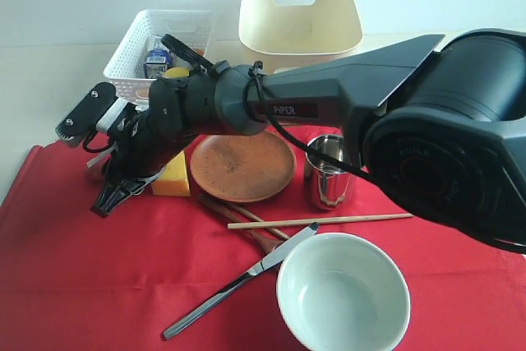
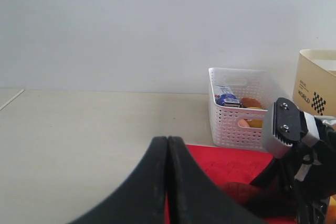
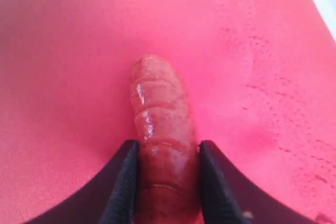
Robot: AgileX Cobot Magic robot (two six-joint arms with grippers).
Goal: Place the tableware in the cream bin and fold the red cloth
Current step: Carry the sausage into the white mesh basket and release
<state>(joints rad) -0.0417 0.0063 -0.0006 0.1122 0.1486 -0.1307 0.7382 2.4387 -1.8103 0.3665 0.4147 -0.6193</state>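
Apparently clearing food first, with right gripper [image 3: 168, 148] clamped on a glossy reddish-brown sausage [image 3: 160, 108] on the bright red fabric cloth [image 3: 63, 51], left gripper [image 2: 167, 142] closed empty, round brown plate [image 1: 242, 166] on that cloth, outside the tall cream plastic bin [image 1: 345, 34]; next, probably lift toward the white lattice basket [image 1: 131, 59].

Bright, even light throughout; soft shadows. Glare on steel cup [image 1: 329, 172]. Right wrist view soft-focus, red cloth [image 3: 63, 51] washed pinkish.
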